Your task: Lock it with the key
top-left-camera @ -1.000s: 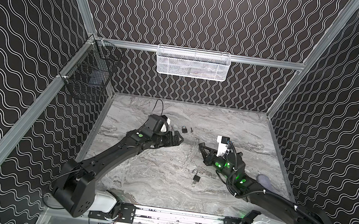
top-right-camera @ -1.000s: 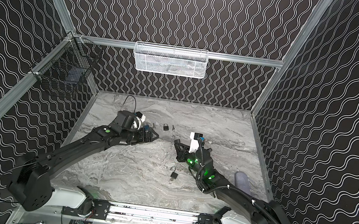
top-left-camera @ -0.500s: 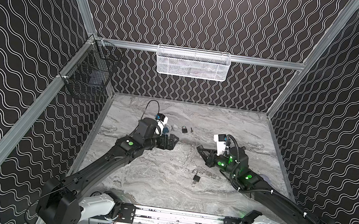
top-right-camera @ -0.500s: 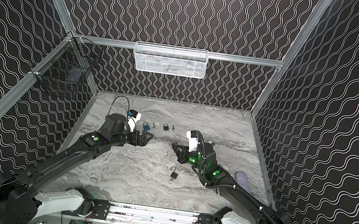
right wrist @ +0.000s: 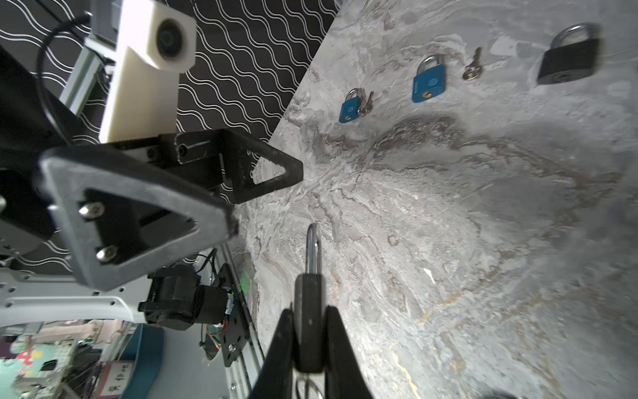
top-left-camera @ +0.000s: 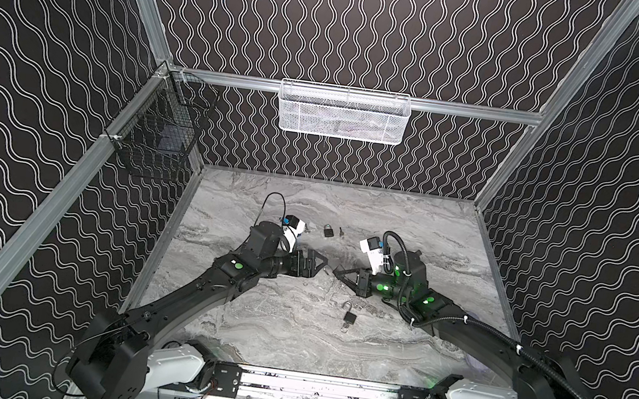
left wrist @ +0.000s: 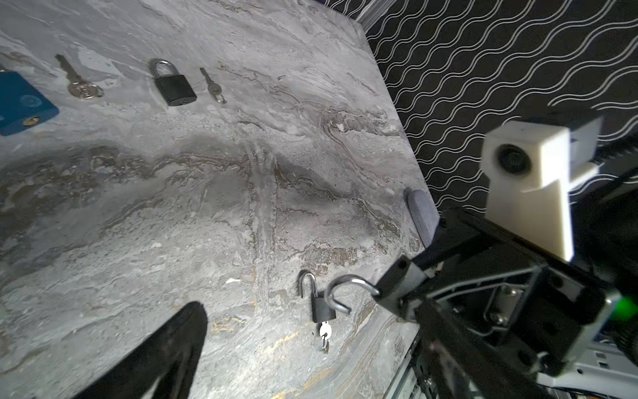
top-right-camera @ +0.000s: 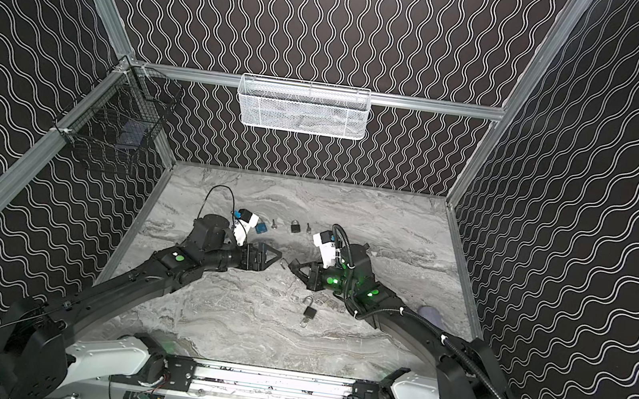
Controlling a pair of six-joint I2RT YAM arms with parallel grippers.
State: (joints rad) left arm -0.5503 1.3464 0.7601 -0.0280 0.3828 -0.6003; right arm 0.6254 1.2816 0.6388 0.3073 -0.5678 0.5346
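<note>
Right wrist view: my right gripper (right wrist: 309, 312) clamped on black padlock (right wrist: 309, 286), shackle sprung open, held off table (right wrist: 483, 241) — my left gripper (right wrist: 266, 195) faces it, jaws wide apart, near shackle.

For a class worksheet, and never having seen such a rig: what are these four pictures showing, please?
Two robot arms stand at a marble table. Two pictures look down from overhead; two come from cameras on the arms' wrists. The right gripper is shut on a dark padlock with its shackle open. The left gripper is open, empty, facing it. On the table lie another open padlock with a key in it, a closed black padlock, two blue padlocks and loose keys.
</note>
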